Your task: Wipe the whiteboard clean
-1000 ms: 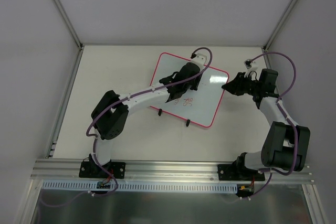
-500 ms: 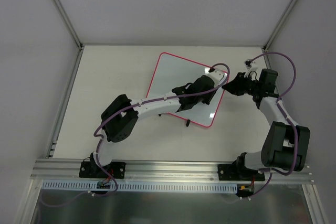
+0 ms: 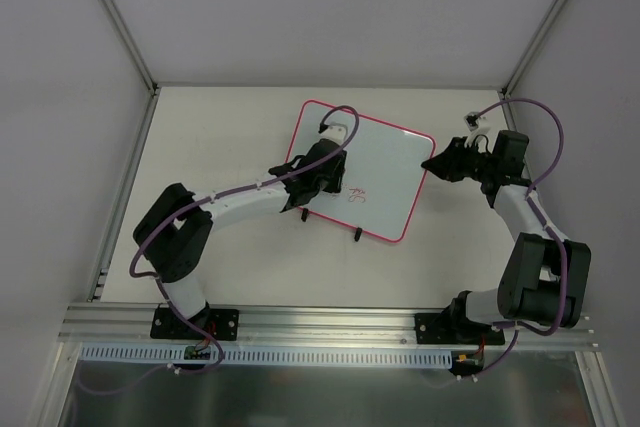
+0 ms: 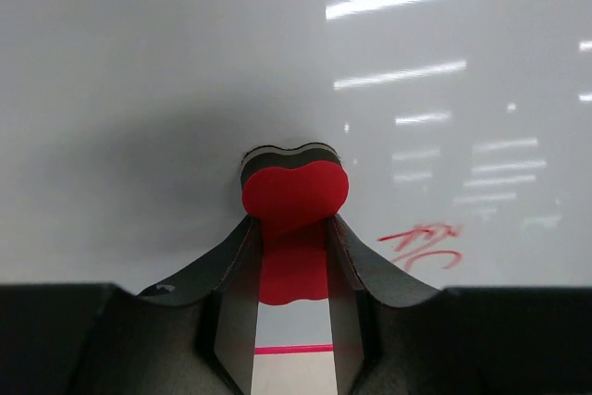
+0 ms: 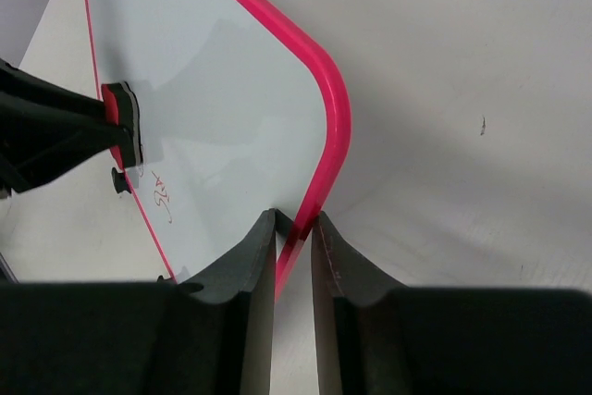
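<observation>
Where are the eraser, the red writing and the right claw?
eraser (image 4: 294, 193), left wrist view, on its red face.
red writing (image 4: 427, 245), left wrist view, middle of the strokes.
right claw (image 5: 293, 221), right wrist view, between its fingertips, astride the whiteboard (image 5: 333, 108) frame.

- whiteboard: writing face white, glossy, smooth; in the left wrist view it mirrors the strip lights as sharp bright streaks
- frame: pink-red, smooth, looks like plastic, soft sheen along the rounded corner
- eraser: red top layer matt and even, foam-like; dark layer beneath is duller, felt-like at its edge
- left gripper and right gripper: fingers black, matt, plastic look, faint grain
- left arm: link shells white, semi-gloss plastic; joint housings black, matt
- table: off-white, matt, smooth
- rail at the near edge: bare metal, brushed, satin sheen
</observation>
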Controlling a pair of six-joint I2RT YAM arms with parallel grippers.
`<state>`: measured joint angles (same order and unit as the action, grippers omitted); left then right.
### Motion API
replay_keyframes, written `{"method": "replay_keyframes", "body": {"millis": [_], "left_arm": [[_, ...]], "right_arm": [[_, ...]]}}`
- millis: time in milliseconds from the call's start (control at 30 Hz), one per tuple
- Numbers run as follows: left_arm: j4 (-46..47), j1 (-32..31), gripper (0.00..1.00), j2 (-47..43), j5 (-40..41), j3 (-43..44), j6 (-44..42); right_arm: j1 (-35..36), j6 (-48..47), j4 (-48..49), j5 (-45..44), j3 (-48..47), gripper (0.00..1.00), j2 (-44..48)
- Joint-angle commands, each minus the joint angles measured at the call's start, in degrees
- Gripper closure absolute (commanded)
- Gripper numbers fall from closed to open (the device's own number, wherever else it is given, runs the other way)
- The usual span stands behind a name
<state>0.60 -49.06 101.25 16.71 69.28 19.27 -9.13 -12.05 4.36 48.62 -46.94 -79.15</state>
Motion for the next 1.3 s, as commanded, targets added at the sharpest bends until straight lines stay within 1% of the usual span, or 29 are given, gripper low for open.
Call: {"method": "replay_keyframes", "body": {"millis": [0, 133, 300, 333, 433, 467, 533, 567, 633, 667, 800, 900, 933, 1000, 1067, 1267], "left_arm": [[-1.9, 5.0, 1.00, -1.3, 9.0, -6.0, 4.8], [1.0, 7.1, 1.00, -2.2, 8.9, -10.1, 6.7], [2.5, 7.1, 1.00, -0.7, 8.1, -11.3, 9.8], [2.6, 6.2, 1.00, 0.3, 7.5, -10.7, 10.1], [2.7, 2.8, 1.00, 1.9, 9.3, -7.9, 8.9], [2.7, 0.3, 1.00, 3.1, 10.1, -7.2, 9.5], [2.7, -1.7, 1.00, 4.1, 9.7, -5.3, 10.9], [2.7, -3.7, 1.00, 5.7, 9.0, -4.4, 11.7], [2.7, -6.0, 1.00, 7.6, 8.4, -1.6, 12.2], [2.7, -8.0, 1.00, 9.6, 8.1, -0.6, 11.6], [2.0, -10.6, 1.00, 12.7, 7.5, 3.7, 11.1], [1.2, -10.5, 1.00, 12.5, 9.1, 3.9, 11.6], [1.0, -10.3, 1.00, 12.0, 11.1, 3.3, 11.6], [0.9, -9.2, 1.00, 9.8, 12.3, 0.3, 13.1], [0.8, -6.5, 1.00, 6.8, 13.0, -3.7, 15.5], [0.8, 1.1, 1.00, -0.5, 14.8, -13.8, 17.6]], "right_arm": [[1.6, -2.8, 1.0, 2.1, 0.7, 1.00, 1.3], [1.7, -2.7, 1.0, 2.2, 0.5, 1.00, 1.1], [1.6, -2.8, 1.0, 2.2, 0.7, 1.00, 1.1], [1.6, -2.8, 1.0, 2.2, 0.7, 1.00, 1.0], [1.6, -2.7, 1.0, 2.1, 0.5, 1.00, 0.7], [1.6, -2.7, 1.0, 2.0, 0.5, 1.00, 0.8], [1.6, -2.6, 0.9, 2.1, 0.4, 1.00, 0.7], [1.6, -2.6, 1.0, 2.1, 0.4, 1.00, 0.7], [1.6, -2.5, 1.0, 2.2, 0.4, 1.00, 0.6], [1.6, -2.5, 1.0, 2.3, 0.4, 1.00, 0.6], [1.6, -2.4, 0.9, 2.4, 0.5, 1.00, 0.5], [1.7, -2.4, 1.0, 2.4, 0.5, 1.00, 0.7], [1.6, -2.4, 1.0, 2.4, 0.5, 1.00, 0.7], [1.6, -2.4, 1.0, 2.4, 0.5, 1.00, 0.8], [1.6, -2.3, 1.0, 2.4, 0.4, 1.00, 0.8], [1.6, -2.3, 1.0, 2.4, 0.5, 1.00, 0.7]]}}
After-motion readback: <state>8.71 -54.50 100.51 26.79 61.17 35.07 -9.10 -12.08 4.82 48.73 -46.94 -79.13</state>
